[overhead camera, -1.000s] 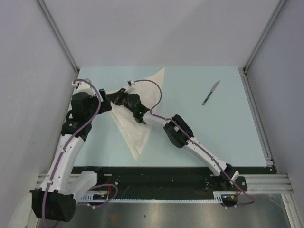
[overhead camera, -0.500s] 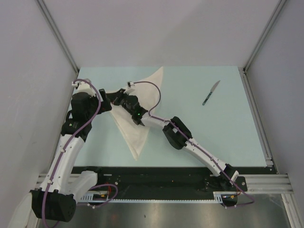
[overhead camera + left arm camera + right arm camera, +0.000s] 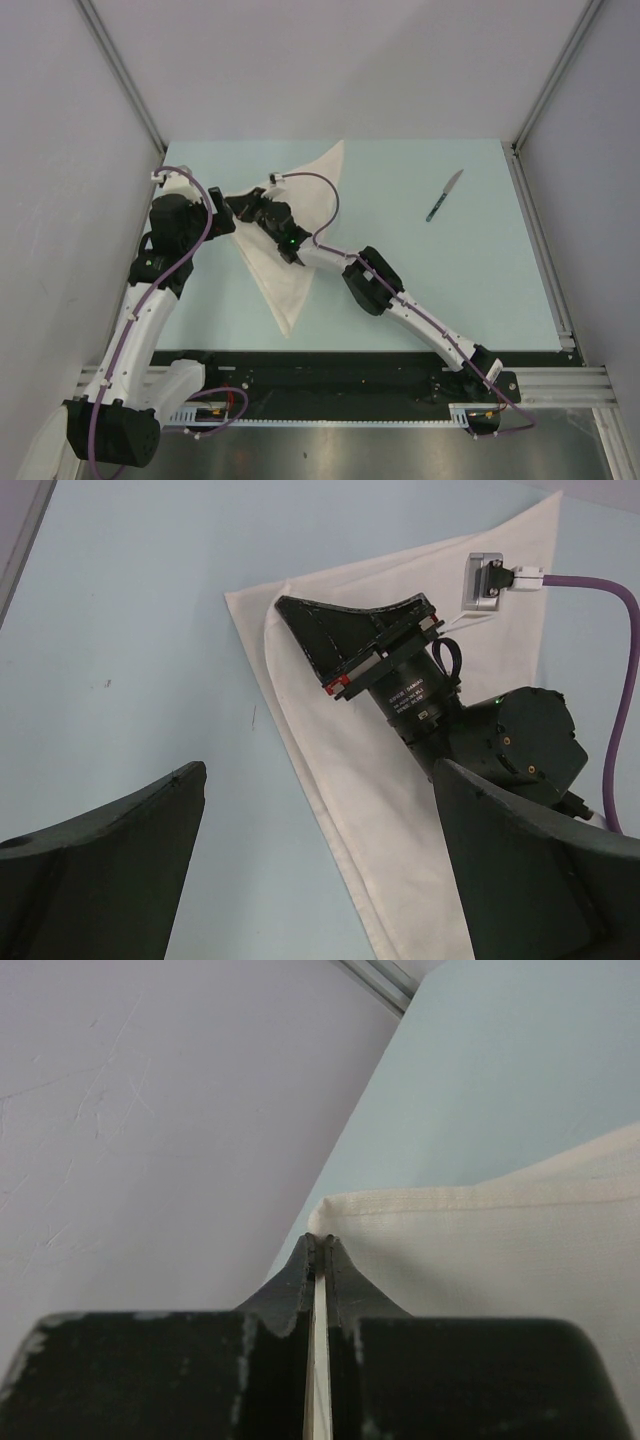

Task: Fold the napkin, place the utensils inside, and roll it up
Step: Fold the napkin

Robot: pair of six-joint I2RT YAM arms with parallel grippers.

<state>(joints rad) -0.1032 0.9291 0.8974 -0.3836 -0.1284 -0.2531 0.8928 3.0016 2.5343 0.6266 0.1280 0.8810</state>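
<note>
**Napkin: one corner pinched in right claw, fold close to laid**

Napkin (image 3: 290, 275) lies on the table (image 3: 450, 290) as a long triangle. One point runs away behind the claw toward the arm bases. Another reaches off to the claw's right, toward the far edge.

Right claw (image 3: 239, 204) is clenched on the third corner, which belongs to the upper layer. In its own wrist view the jaws meet with a thin line of cloth (image 3: 480, 1240) between them.

From the left wrist view, the claw tips (image 3: 285, 605) sit just inside the lower layer's corner (image 3: 340, 810). That corner shows as a narrow bare strip just beyond the tips. I cannot tell whether the held corner touches the layer beneath.

Left claw (image 3: 318, 765) is released, fingers spread wide. It hovers just beside the right claw, near the open corner, and holds nothing.

Key relation: the lower corner lies just ahead of the pinching tips, and an open edge trails back from them. Judgement: a short advance along that line would square the two corners before letting go. A pull sideways could drag the layers askew.

Knife (image 3: 444, 195) lies well apart, far off to the right claw's right on bare table. Its long axis is diagonal, blade away from the arm bases and handle nearer them. It has not yet been placed in the napkin. Judgement: the right arm is the nearer one to fetch it.
</note>
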